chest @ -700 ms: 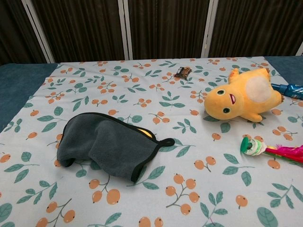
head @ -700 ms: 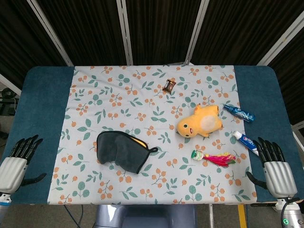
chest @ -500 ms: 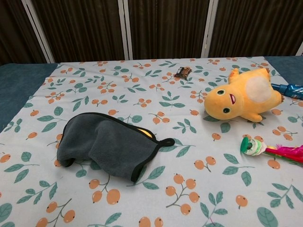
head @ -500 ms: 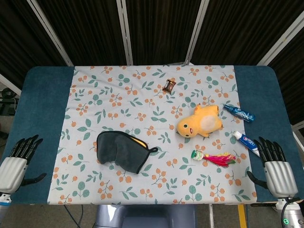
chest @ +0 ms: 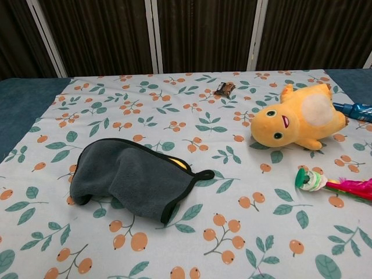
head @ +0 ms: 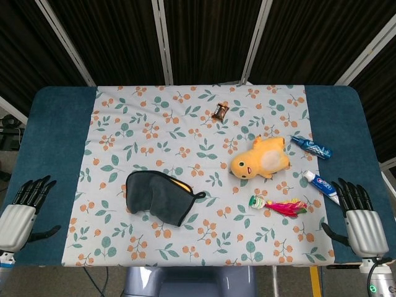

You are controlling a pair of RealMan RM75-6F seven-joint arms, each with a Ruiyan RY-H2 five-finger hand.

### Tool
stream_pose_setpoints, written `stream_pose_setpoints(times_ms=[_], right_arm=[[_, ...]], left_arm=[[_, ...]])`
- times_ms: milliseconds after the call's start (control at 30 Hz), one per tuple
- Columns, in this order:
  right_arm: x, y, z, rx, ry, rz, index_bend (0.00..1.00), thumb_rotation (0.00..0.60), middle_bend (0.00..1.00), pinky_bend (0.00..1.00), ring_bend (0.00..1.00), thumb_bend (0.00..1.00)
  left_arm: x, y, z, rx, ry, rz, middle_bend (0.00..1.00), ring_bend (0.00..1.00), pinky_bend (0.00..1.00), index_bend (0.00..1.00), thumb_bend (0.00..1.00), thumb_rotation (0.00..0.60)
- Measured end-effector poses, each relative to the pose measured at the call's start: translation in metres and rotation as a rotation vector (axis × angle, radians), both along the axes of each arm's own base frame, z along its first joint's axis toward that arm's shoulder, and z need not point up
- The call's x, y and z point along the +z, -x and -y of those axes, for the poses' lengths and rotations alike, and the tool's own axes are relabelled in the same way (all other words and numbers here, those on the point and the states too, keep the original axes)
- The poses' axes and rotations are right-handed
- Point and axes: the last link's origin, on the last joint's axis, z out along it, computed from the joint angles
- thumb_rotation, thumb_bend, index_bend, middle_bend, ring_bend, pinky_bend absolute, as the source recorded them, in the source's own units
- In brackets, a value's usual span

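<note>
My left hand [head: 20, 213] is held open above the table's near left corner, over the blue surface, holding nothing. At the near right corner my right hand [head: 359, 219] is open too, its fingers apart, just short of a toothpaste tube [head: 321, 185]. A dark grey cloth [head: 156, 195] [chest: 131, 178] lies crumpled on the floral tablecloth [head: 154, 124], with a bit of something orange [chest: 182, 165] showing under its edge. A yellow plush toy [head: 260, 158] [chest: 298, 123] lies right of centre. Neither hand shows in the chest view.
A pink and green feathered toy [head: 278, 205] [chest: 334, 184] lies near the plush. A blue tube [head: 312, 147] [chest: 356, 109] sits at the right edge of the cloth. A small brown wrapped candy [head: 219, 111] [chest: 224, 89] lies toward the back.
Nothing has moved.
</note>
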Motion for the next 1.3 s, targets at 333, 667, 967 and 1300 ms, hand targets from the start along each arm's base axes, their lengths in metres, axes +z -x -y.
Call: stream_pose_setpoints(times_ms=[333, 667, 967, 1300], right_arm=[[-0.012, -0.012, 0.004, 0.0, -0.056, 0.035, 0.3, 0.6, 0.09, 0.0, 0.0, 0.17], [-0.052, -0.026, 0.027, -0.057, -0.183, 0.02, 0.36, 0.6, 0.13, 0.0, 0.0, 0.19], [-0.091, -0.018, 0.049, -0.152, -0.224, -0.002, 0.39, 0.6, 0.16, 0.0, 0.0, 0.2], [-0.106, -0.012, 0.065, -0.193, -0.212, -0.012, 0.39, 0.6, 0.16, 0.0, 0.0, 0.21]], left_arm=[[0.0, -0.001, 0.002, -0.002, -0.002, 0.001, 0.0, 0.0, 0.0, 0.0, 0.17, 0.596], [0.0, -0.001, 0.002, 0.0, 0.004, 0.011, 0.0, 0.0, 0.0, 0.0, 0.17, 0.597], [0.001, 0.0, 0.002, 0.007, 0.012, 0.019, 0.0, 0.0, 0.0, 0.0, 0.17, 0.597], [0.001, 0.001, 0.003, 0.01, 0.015, 0.02, 0.0, 0.0, 0.0, 0.0, 0.17, 0.597]])
